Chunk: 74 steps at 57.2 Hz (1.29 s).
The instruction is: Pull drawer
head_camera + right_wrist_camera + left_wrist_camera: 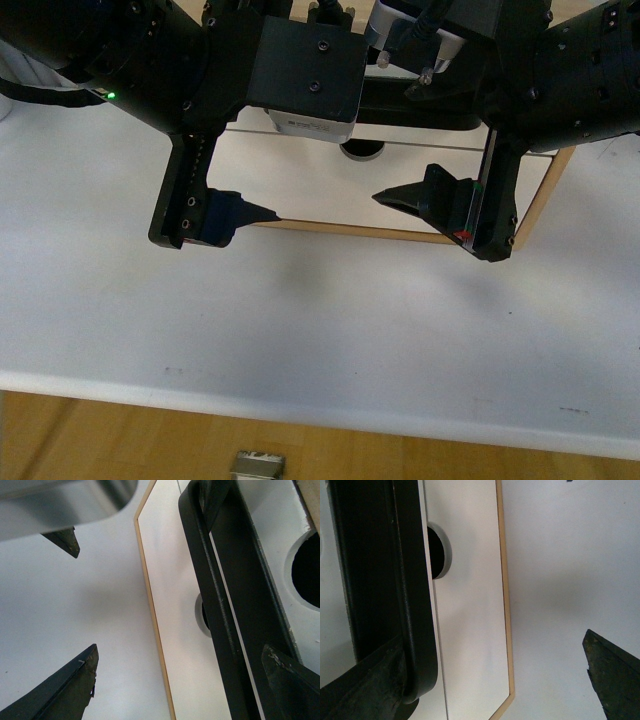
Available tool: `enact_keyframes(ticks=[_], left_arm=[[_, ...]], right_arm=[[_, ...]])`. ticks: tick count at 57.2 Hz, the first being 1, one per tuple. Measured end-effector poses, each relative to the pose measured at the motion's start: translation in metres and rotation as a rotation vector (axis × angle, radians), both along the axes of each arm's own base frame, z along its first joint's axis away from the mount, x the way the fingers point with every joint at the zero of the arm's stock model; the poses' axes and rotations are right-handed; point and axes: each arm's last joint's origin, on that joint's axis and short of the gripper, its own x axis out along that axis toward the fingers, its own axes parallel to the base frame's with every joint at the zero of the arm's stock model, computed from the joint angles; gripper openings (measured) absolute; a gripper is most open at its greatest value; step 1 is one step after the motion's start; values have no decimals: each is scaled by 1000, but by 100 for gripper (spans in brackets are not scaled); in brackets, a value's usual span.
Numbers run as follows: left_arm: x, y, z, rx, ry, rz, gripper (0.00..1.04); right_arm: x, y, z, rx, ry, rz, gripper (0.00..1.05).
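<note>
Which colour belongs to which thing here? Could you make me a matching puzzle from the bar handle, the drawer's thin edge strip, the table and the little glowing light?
Things:
1. bar handle
2. drawer edge strip
3. table
4. small light

Colours:
A. green
B. white
C. black
D. pale wood

Pairs: 1-C; 2-D; 3-B; 4-A

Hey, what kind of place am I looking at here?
Probably a robotics test bench, not a home: a lone drawer sits atop a plain white table, with wood floor below.
</note>
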Motion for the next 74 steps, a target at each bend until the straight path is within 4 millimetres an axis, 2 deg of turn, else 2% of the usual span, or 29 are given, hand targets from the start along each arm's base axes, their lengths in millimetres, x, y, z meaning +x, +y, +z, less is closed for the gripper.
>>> enact_keyframes(ticks=[33,39,45,74], left_arm=[[1,0,-2,11,0,7,99],[0,0,-2,-10,13,-8,99],[0,0,-2,-9,15,-7,99],[1,-2,-2,-6,24,-11,99]], right_arm=[[4,-7,-6,21,28,8,96],[8,-18,-7,29,41,-22,96],[8,-21,-6,35,50,-27,96],[6,-27,-11,-66,-1,39,96]])
